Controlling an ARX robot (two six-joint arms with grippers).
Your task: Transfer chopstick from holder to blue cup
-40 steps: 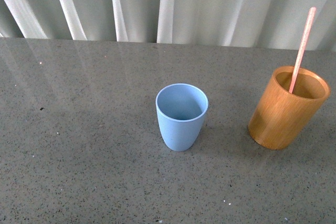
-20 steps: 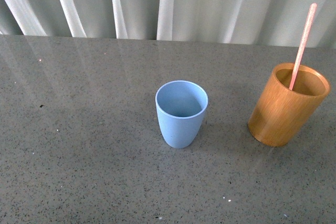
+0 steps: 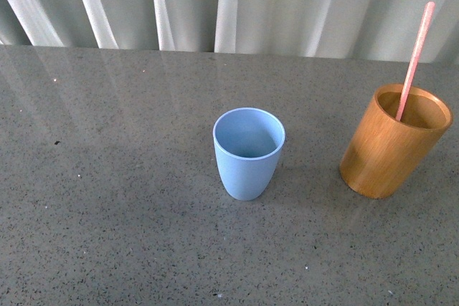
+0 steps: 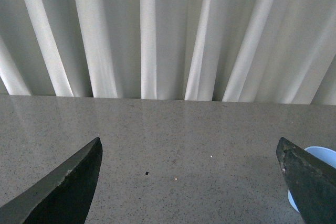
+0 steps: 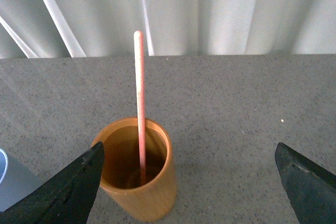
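Pleated white curtain (image 3: pixel 287 5) behind a speckled grey, glossy stone-look table (image 3: pixel 107 177). A smooth matte blue tapered cup (image 3: pixel 248 153) stands upright on it. Right of the cup, well apart, stands a cylindrical orange-brown wooden holder (image 3: pixel 393 145). The slender pink round-tipped chopstick (image 3: pixel 414 55) leans inside it, its upper part above the rim. Left gripper (image 4: pixel 189 150): dark jaws wide apart, holding nothing. Right gripper (image 5: pixel 189 153): jaws likewise apart.

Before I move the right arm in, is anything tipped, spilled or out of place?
Nothing stands out. The blue cup and wooden holder stand upright and apart, and the pink chopstick leans inside the holder.
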